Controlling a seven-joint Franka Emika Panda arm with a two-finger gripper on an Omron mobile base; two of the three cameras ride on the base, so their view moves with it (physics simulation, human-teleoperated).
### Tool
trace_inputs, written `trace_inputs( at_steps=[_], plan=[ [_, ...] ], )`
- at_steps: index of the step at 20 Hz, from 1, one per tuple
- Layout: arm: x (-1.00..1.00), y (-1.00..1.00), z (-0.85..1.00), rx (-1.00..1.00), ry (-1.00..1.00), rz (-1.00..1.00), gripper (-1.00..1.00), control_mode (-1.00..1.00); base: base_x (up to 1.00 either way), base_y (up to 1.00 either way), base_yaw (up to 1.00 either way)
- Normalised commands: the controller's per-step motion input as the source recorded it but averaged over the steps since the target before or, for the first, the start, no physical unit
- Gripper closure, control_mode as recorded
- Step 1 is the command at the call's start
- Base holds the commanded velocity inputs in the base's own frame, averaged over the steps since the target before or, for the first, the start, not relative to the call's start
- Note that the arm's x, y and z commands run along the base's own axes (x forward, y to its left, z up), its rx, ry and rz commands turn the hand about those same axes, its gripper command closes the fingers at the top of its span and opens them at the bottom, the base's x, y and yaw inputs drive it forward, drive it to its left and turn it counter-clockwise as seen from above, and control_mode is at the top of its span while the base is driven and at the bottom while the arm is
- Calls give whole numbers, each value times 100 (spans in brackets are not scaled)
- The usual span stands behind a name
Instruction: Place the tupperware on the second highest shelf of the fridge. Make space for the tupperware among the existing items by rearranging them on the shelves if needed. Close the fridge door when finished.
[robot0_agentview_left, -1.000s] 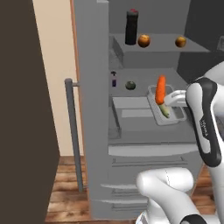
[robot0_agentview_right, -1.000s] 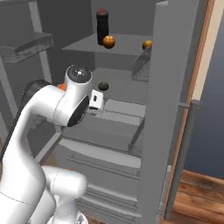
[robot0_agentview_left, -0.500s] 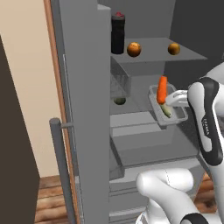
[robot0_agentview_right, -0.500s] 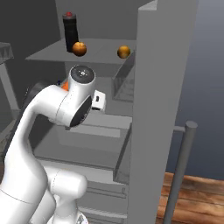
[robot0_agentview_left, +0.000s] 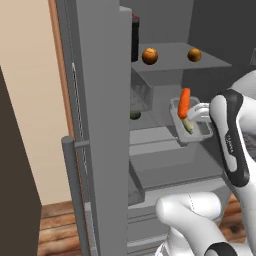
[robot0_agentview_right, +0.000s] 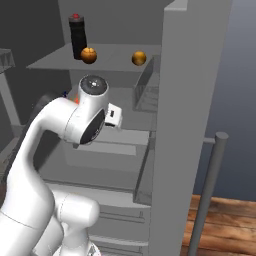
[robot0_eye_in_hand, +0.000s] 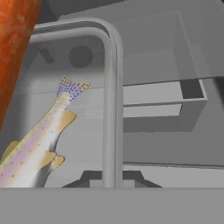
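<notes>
- Tupperware is up in the air in front of the open fridge, level with the middle shelves, hand pinched shut on its rim.
- Risk one, as a guess: the grip is only on the edge, so a tilt could tip the carrot or the fish out.
- Risk two: the fridge door stands close on the left, so a wide swing could clip the door or a shelf edge.
- The shelf with the dark green ball looks roomy, but it could get nudged.
- Count: one tupperware, one carrot, one fish, two orange balls, one black bottle, one green ball.
</notes>
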Motion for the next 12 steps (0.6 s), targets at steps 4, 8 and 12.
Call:
trace_inputs(
  at_steps=[4, 8, 12],
  plan=[
    [69, 0, -48, 0, 8, -20, 100, -100, 0, 0, 0],
    [61, 0, -35, 2, 7, -22, 100, -100, 0, 0, 0],
    [55, 0, -19, 1, 8, -24, 100, -100, 0, 0, 0]
  ],
)
